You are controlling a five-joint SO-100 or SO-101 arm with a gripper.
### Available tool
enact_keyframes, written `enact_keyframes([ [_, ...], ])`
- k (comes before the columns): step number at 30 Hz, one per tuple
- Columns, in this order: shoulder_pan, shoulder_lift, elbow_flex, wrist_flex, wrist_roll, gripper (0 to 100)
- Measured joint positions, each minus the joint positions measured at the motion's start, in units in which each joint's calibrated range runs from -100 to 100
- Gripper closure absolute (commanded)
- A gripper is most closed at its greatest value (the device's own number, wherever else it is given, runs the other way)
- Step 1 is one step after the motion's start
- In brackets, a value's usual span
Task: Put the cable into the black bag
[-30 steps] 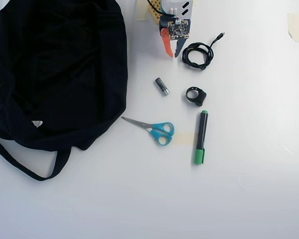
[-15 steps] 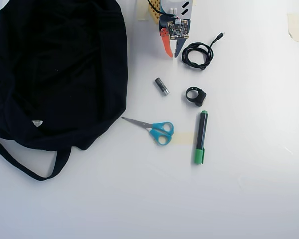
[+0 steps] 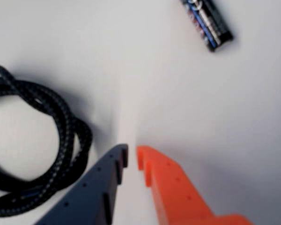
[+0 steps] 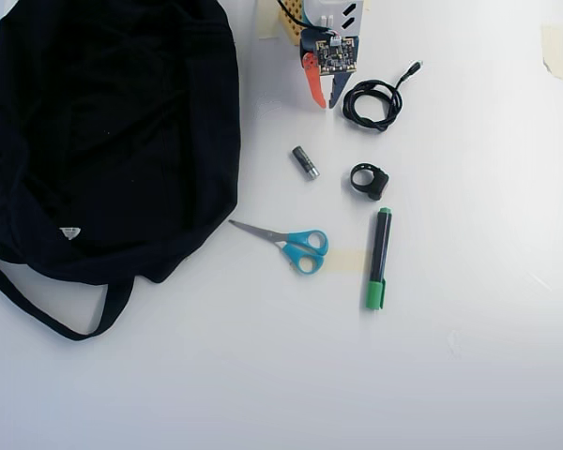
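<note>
**Gripper beside the cable, not yet on it**

Wrist view: the gripper points down at bare table, its dark finger on the left and orange finger on the right with only a narrow slit between the tips. It is nearly closed and grasps nothing. The cable lies as a loose coil to the left of the dark finger, close by but apart from it. A battery lies well off at the top right. To do this step well, I judge the fingers should spread first, then the arm should shift left in this view so that one finger drops inside the loop and the other outside, pinching several strands at once; a grip on a single strand would likely let the coil unwind and trail.

Overhead view: the gripper sits just left of the cable, whose plug end points up and right. Below lie the battery, a clip, scissors and a marker. The bag fills the left side, well apart from the cable, a white tag near its lower edge and a strap trailing below. It lies slumped; its mouth and contents cannot be made out, so finding the opening may be the harder part.
</note>
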Motion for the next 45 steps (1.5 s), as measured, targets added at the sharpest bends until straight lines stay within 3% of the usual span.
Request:
enact_keyframes([
  [10,0.0,-0.2,0.2,-7.2,0.0,98],
  [32,-0.8,32.2,-11.4,-80.0,-0.2,98],
  [45,-0.8,63.0,-46.1,-83.9,-0.2,98],
])
